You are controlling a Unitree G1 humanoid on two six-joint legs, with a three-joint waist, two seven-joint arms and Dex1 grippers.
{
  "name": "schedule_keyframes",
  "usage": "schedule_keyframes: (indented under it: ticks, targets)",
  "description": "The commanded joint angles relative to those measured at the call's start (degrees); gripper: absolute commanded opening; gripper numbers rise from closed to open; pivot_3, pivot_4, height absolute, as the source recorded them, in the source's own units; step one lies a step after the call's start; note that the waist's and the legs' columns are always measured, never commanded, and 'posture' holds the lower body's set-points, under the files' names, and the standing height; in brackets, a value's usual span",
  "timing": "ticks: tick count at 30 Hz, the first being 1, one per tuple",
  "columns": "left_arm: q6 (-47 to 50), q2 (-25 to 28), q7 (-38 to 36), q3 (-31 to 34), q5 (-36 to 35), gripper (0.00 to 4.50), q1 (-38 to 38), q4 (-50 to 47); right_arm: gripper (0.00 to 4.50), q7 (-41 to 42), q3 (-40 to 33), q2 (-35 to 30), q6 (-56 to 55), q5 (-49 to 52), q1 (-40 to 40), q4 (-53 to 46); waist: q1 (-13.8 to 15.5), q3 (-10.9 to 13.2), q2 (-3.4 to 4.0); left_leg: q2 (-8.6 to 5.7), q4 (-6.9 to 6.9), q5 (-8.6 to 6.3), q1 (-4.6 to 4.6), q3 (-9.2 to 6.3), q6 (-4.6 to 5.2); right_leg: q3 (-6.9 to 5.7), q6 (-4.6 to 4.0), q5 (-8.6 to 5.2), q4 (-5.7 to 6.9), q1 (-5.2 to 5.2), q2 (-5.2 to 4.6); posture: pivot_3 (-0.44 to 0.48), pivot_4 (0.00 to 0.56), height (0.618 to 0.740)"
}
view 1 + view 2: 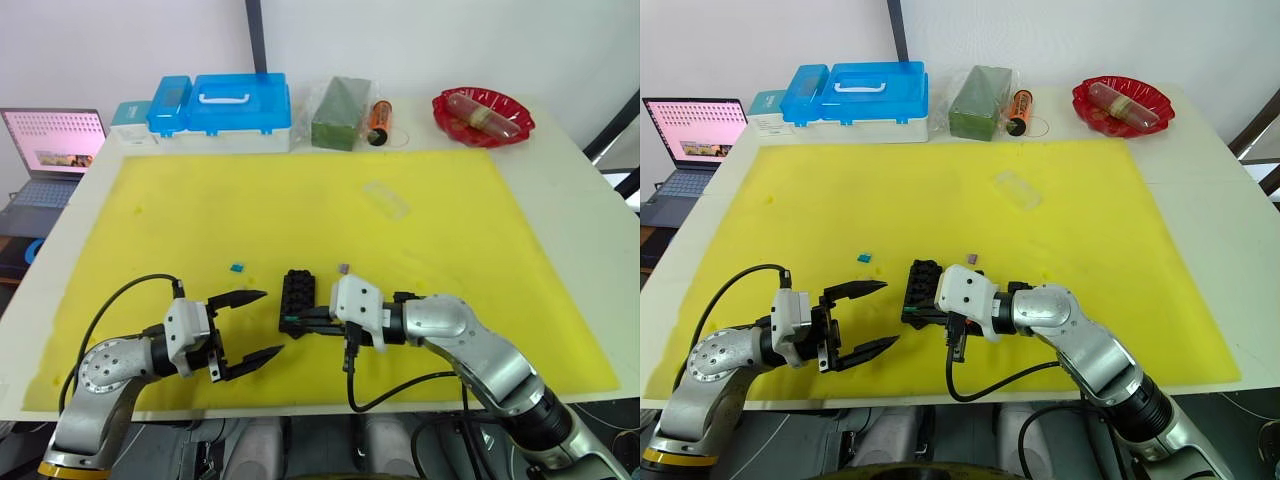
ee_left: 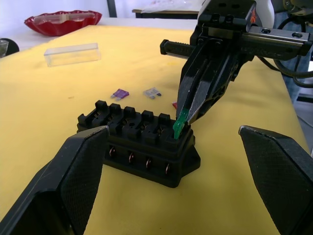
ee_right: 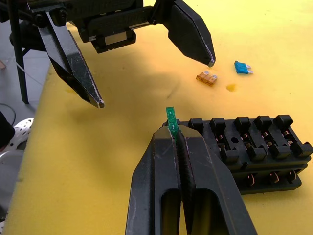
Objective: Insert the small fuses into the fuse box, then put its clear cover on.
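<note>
The green fuse point(image 3: 170, 117) stands pinched upright in the right gripper point(image 3: 174, 131), jaws closed on it, at the near end of the fuse box point(image 1: 297, 290). The box lies on the yellow mat point(image 1: 450, 230) near the counter's front edge. The left gripper point(image 1: 250, 328) hovers just at the box's 9 o'clock, jaws spread wide and empty. Loose blue point(image 3: 242, 67), orange point(image 3: 207, 78), purple point(image 2: 120, 93) and grey point(image 2: 152, 92) fuses lie nearby. The clear cover point(image 1: 385, 198) rests at 1 o'clock, with bare mat around it.
</note>
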Motion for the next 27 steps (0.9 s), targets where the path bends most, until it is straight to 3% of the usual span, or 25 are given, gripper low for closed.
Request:
schedule_keyframes:
  ticks: [1,21,26,27]
  targets:
    - [-0.3,0.2,0.0,0.0,-0.4,4.47,-0.1,-0.4,0.00,0.3,0.1,0.2,-0.7,-0.6,-0.7,0.2,0.0,0.0,0.00,0.00,0.00,0.00,0.00,0.00,0.00,0.00,0.00,0.00,0.00,0.00,0.00,0.000,0.150,0.740]
    - [-2.1,-0.4,-0.6,-0.2,-0.3,4.47,0.9,1.1,0.00,1.2,-0.8,-0.4,-0.5,-1.1,-0.8,0.3,0.0,0.0,0.00,0.00,0.00,0.00,0.01,0.00,0.00,0.00,0.00,0.00,0.01,0.01,0.00,0.000,0.150,0.740]
    - [-2.4,-0.6,-0.6,-0.3,-0.3,4.50,0.7,1.5,1.33,1.0,-1.4,0.0,-0.6,-0.5,-1.1,-0.6,0.0,0.0,-0.01,0.00,0.00,0.00,0.01,0.00,0.00,0.00,0.00,0.00,0.01,0.01,0.00,0.000,0.150,0.740]
    - [-2.5,-0.6,-0.6,-0.3,-0.2,4.50,0.7,1.7,1.33,1.0,-1.6,0.0,-0.8,-0.5,-1.1,-0.6,0.0,0.0,0.00,0.00,0.00,0.00,0.01,0.00,0.00,0.00,0.00,0.00,0.01,0.01,0.00,0.000,0.150,0.740]
